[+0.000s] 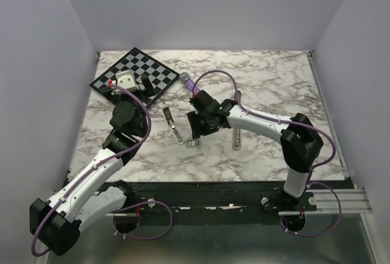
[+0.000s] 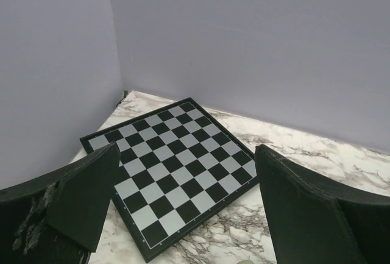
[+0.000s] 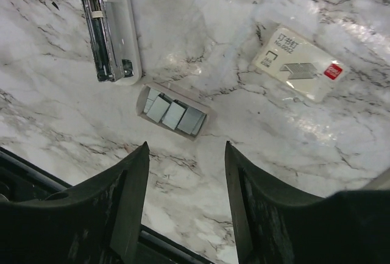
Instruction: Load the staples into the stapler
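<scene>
On the marbled surface [image 3: 274,145]: staples [image 3: 175,115], several grey blocks in a small open tray [image 3: 141,100], just beside the tip of the opened stapler [image 3: 106,26]. Right end effector [image 3: 186,154]: near the tray, partly open, empty. Left end effector [image 2: 186,154]: wide open, empty, over a chessboard [image 2: 173,172].

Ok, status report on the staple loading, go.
Left hand open, over chessboard. Right hand open, empty, above staples in their tray. Stapler lies open beside tray. Nothing in the way.
</scene>
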Tool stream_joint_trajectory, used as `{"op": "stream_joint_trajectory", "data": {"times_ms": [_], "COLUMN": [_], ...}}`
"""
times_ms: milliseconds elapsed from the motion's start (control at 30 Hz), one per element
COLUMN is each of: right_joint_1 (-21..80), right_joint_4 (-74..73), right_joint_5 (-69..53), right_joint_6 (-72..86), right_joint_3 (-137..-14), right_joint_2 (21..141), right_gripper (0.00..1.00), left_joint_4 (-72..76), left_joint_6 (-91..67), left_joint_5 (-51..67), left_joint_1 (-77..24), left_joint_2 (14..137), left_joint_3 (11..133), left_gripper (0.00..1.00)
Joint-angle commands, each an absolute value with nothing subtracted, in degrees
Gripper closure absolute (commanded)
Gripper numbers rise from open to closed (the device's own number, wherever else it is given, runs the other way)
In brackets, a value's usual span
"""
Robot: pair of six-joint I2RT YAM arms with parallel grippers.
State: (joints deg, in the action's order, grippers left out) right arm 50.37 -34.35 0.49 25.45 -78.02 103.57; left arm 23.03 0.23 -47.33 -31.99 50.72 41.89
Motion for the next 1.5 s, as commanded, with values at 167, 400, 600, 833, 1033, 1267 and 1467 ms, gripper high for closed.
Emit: {"op": "stream_joint_trajectory", "data": {"times_ms": [167,400,600,833,1033,1267,1467], "right_joint_1": [51.7,51.8,51.7,51.8,51.8,51.8,51.8], "right_joint_4": [-33.7,-33.4,-33.3,-33.2,-33.0,-32.9,-32.8], "right_joint_5": [6.2,7.0,6.1,5.7,5.2,4.3,4.0], "right_joint_6": [30.8,31.5,31.7,31.7,31.6,31.6,31.6], "right_joint_3": [-79.5,-78.6,-78.4,-78.2,-77.9,-78.0,-78.0], "right_joint_2": [108.8,109.6,111.0,111.9,112.3,113.0,113.6], "right_gripper": [0.53,0.64,0.71,0.76,0.80,0.80,0.81], "left_joint_4": [25.2,25.0,24.9,24.8,24.7,24.7,24.7], "left_joint_6": [1.3,1.2,1.1,1.0,1.1,1.1,1.1], "left_joint_5": [-48.3,-47.8,-47.7,-47.3,-47.3,-47.1,-47.0], "left_joint_1": [-31.6,-31.7,-31.7,-31.7,-31.7,-31.7,-31.7], "left_joint_2": [49.7,49.6,49.5,49.5,49.4,49.5,49.5], "left_joint_3": [41.0,41.0,41.0,41.0,41.0,41.0,41.0], "left_gripper": [0.01,0.01,0.01,0.01,0.01,0.01,0.01]}}
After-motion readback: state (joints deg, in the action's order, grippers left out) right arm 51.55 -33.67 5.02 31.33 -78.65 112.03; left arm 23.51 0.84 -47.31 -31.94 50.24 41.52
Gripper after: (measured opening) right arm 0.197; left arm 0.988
